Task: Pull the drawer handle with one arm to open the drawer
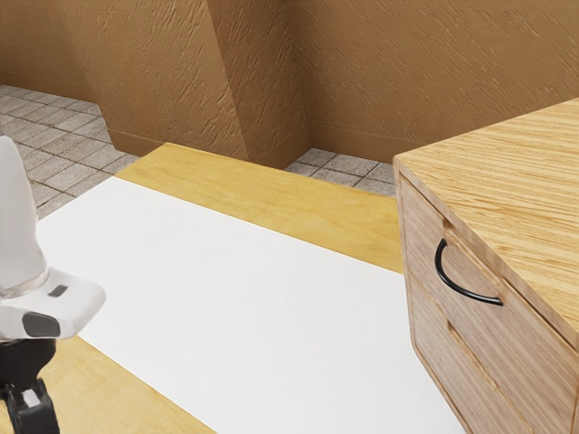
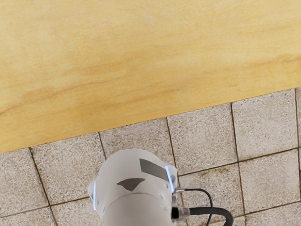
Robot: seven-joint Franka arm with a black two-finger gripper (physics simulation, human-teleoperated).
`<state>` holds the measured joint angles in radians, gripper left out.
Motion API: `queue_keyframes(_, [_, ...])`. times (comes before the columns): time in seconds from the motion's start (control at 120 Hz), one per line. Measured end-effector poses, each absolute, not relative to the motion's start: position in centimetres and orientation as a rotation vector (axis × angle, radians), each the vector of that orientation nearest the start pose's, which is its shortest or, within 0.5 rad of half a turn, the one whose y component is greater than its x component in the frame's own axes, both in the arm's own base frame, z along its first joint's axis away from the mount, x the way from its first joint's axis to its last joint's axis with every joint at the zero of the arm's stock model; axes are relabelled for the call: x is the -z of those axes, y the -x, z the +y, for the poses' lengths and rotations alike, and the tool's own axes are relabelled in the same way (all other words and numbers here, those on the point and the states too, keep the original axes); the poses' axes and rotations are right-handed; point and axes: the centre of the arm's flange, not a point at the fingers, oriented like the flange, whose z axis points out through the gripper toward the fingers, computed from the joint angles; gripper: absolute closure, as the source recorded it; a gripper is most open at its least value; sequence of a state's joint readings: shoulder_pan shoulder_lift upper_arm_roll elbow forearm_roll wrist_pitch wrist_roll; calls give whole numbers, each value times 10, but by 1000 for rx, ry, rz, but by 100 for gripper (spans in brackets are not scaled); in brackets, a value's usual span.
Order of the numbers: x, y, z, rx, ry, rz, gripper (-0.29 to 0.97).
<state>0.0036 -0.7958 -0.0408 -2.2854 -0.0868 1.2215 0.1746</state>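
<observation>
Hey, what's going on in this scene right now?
A robot arm is meant to pull open a drawer in the wooden cabinet at the exterior view's right. Its gripper hangs low at that view's left edge, across the white mat from the cabinet. The black handle on the upper drawer is untouched. The drawer front looks flush with the cabinet, so the pull has not begun.

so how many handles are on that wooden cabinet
1: a black curved handle on the upper drawer front. The lower drawer front runs out of frame, so another may be hidden.
</observation>
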Motion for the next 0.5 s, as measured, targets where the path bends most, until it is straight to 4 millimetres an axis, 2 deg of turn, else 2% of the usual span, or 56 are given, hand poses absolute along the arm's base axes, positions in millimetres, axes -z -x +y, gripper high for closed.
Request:
queue_keyframes(0.092, [-619,-281,-40,-165,3168,355,0])
queue_keyframes(0.15, [-625,-286,-51,-76,3166,385,0])
queue_keyframes(0.25, [-635,-291,-54,31,3157,435,0])
queue_keyframes(0.317, [-644,-296,-59,128,3100,619,0])
queue_keyframes(0.4, [-651,-299,-77,225,2962,931,0])
queue_keyframes(0.5, [-656,-303,-86,292,2795,1234,0])
